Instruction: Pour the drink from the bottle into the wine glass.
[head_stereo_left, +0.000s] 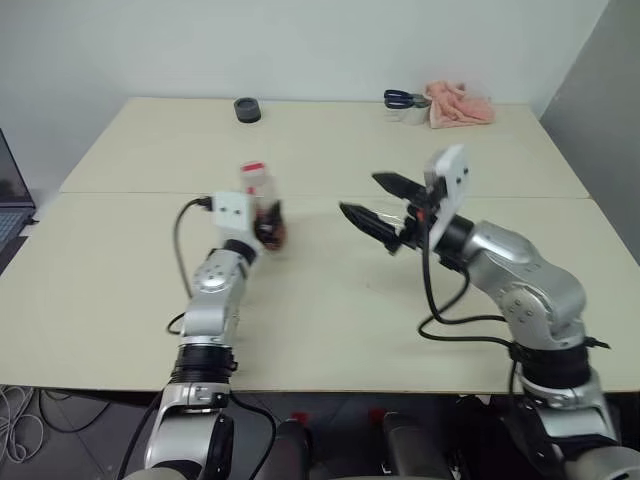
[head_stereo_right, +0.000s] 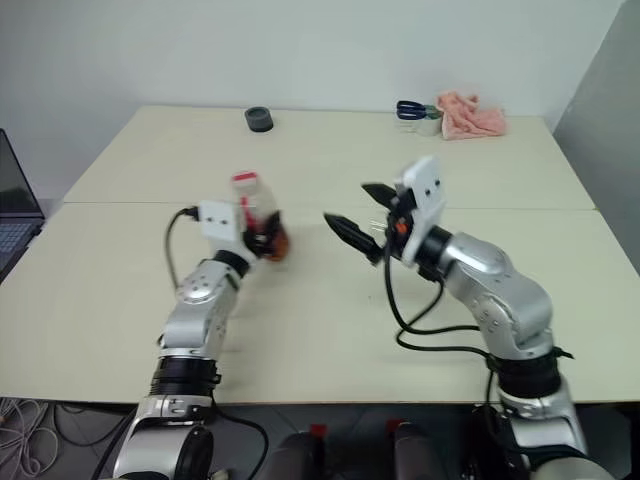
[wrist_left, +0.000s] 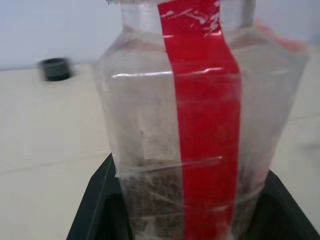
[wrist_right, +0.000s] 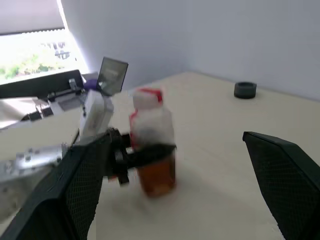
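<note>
- The left gripper (head_stereo_left: 268, 226) is clamping the bottle (head_stereo_right: 254, 214) round its lower body, where the drink (wrist_right: 157, 174) is sitting; the black fingers (wrist_left: 95, 205) are pressing on both sides of the clear plastic.
- The bottle is standing over the middle of the bench (head_stereo_left: 330, 330), left of its centre and near the seam between the two tabletops, well apart from every edge.
- Its long axis is running close to upright, the red-and-white cap pointing up and leaning slightly away from the robot.
- The right gripper (head_stereo_left: 378, 205) is hovering just beside it with its jaws spread wide, grasping nothing.
- Risk: the cap is still on, so tilting now would be pouring nothing.
- Risk: the squarish plastic wall may be flexing under a low grip, letting the bottle twist or slip when the cap is being turned.
- I cannot make out the wine glass, so any pour would be lacking a target.
</note>
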